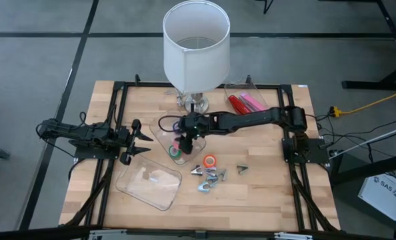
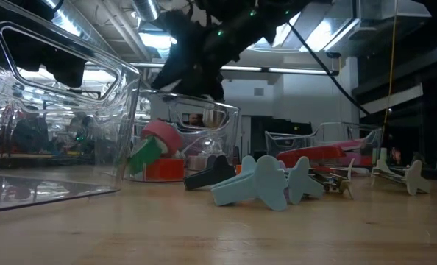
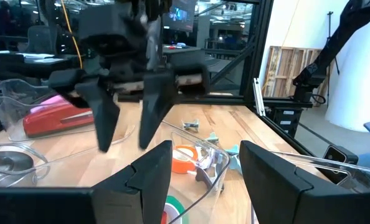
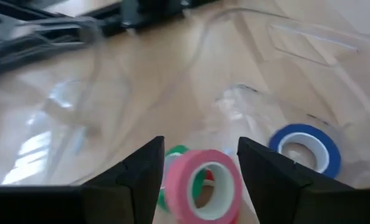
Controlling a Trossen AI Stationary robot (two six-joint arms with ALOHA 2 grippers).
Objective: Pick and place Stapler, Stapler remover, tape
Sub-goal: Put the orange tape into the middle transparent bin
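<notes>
My right gripper (image 1: 185,143) is open and hovers over a small clear tub (image 1: 162,138) at mid-table, fingers pointing down. In the tub, a pink tape roll (image 4: 203,183) leans on a green roll (image 2: 143,156), with a blue roll (image 4: 306,149) lying flat beside them. In the right wrist view the pink roll shows below the gap between my fingers (image 4: 200,144), apart from them. An orange roll (image 1: 210,161) lies on the table. Several staple removers (image 1: 208,177) lie near it. The red stapler (image 1: 240,103) sits in a far clear tray. My left gripper (image 1: 145,138) waits open, left of the tub.
A large clear bin (image 1: 148,180) lies near the table's left-near part. A tall white cylinder shade (image 1: 197,43) stands at the far edge on a shiny metal base. Bare wood shows along the near edge and the right-near area. Black frame rails run down both sides.
</notes>
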